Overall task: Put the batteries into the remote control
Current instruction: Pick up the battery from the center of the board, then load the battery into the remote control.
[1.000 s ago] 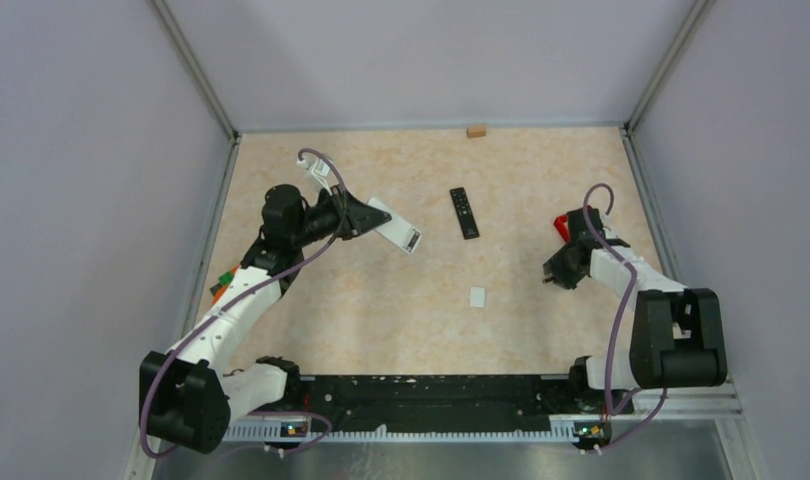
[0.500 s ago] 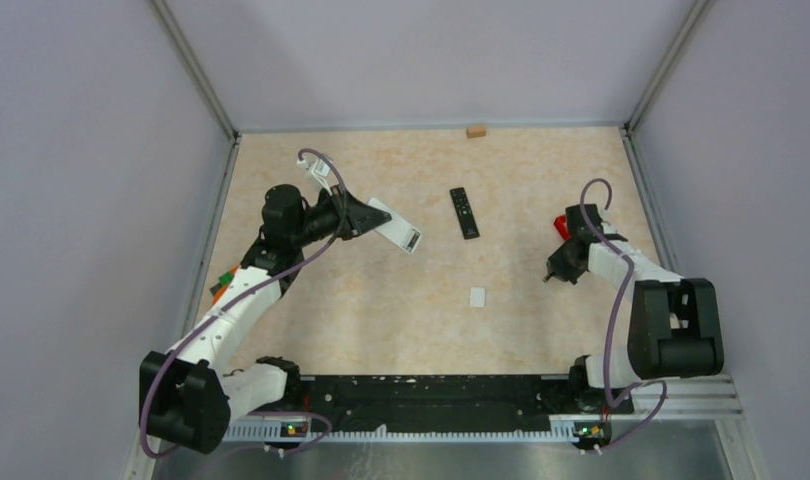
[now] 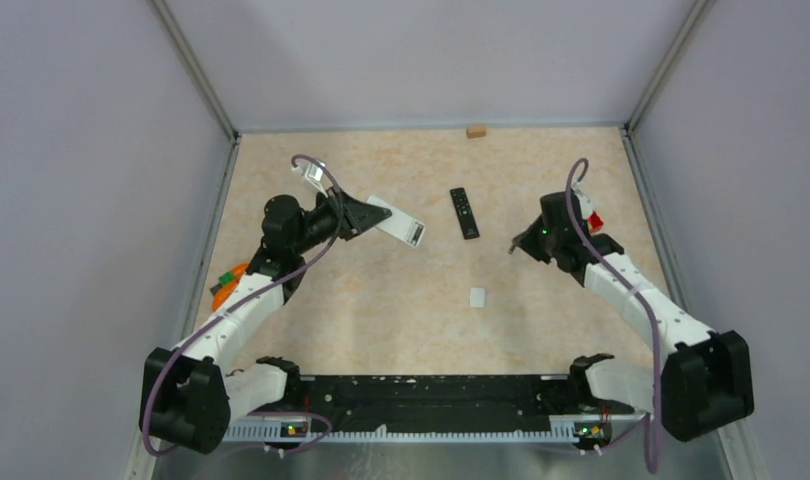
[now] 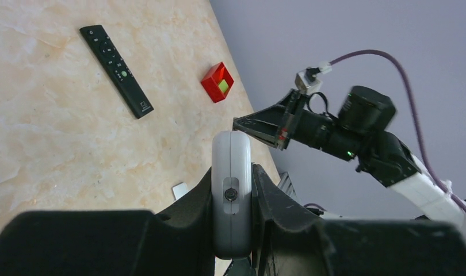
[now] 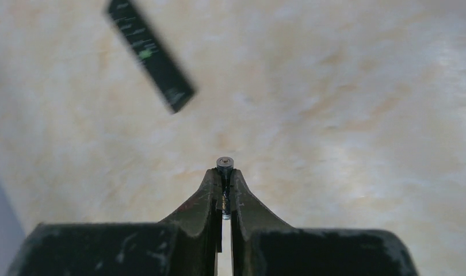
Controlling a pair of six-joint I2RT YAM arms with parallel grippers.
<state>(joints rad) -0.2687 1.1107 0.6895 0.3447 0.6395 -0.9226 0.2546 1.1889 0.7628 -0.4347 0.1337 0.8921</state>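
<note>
Right of centre in the overhead view, the right gripper point(image 3: 524, 244) now sits well out over the table point(image 3: 381, 300). A second ago it was low at the right side, hard up against the red tray point(image 3: 595, 221). The tray now stands mostly hidden behind the arm, near the right edge of the table. In the right wrist view the fingers are pinched almost together on a thin dark battery point(image 5: 224, 163), whose metal end pokes out just past the fingertips. My read is that the pick-up is done and the carry toward the remote has begun.

On the left of the overhead frame the left gripper point(image 3: 365, 215) has barely shifted. It is clamped on the sides of the white remote point(image 3: 398, 224) and holds it off the table with the free end pointing toward the middle. In the left wrist view the right arm's tip is close beyond that remote's end, so the two are now nearer to each other.

The black remote point(image 3: 465, 212) lies flat between the arms in the upper middle, untouched. A small white piece point(image 3: 477, 296) lies below it, which may be a battery cover. I cannot tell whether the white remote's compartment faces the incoming battery. That alignment looks like the tricky part ahead.
</note>
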